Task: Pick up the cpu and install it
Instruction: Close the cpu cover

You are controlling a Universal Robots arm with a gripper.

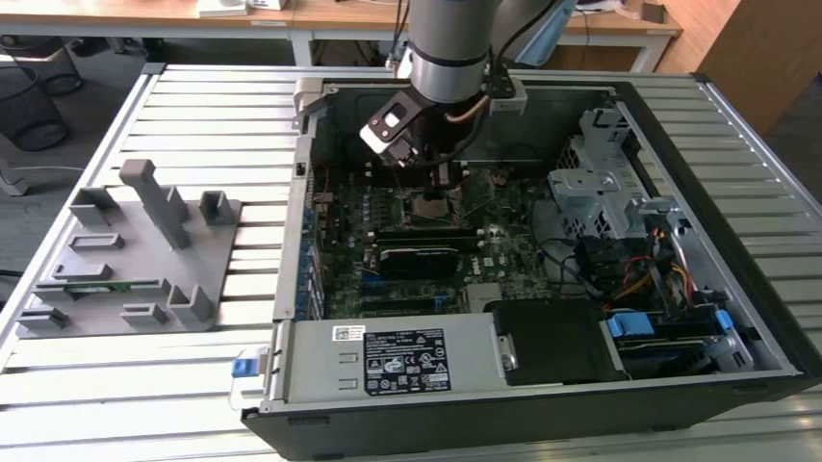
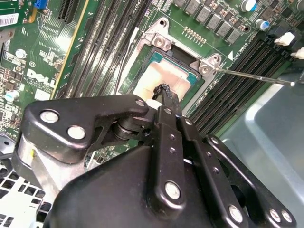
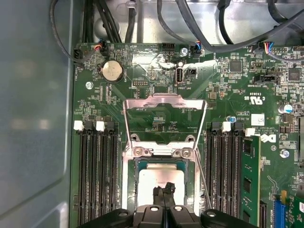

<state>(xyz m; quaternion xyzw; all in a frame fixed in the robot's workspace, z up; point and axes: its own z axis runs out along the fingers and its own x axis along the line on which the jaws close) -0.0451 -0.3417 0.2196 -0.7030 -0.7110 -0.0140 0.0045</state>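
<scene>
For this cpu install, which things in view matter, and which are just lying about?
Job: cpu; open socket plate; pincer over the cpu.
Just lying about: grey fixture tray; coin battery; memory stick.

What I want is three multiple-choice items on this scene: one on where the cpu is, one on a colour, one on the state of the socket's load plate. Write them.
1. The cpu lies: A) in the socket B) hanging in mid-air C) outside the case.
2. The motherboard is: A) blue B) red C) green.
3. The load plate is: A) clamped over the chip B) swung open C) missing.

Answers: 1 A, both wrist views show it framed by the socket, under the claw. 2 C, the board is green all around the slots. 3 B, the first wrist view shows the plate hinged back beyond the socket.
</scene>
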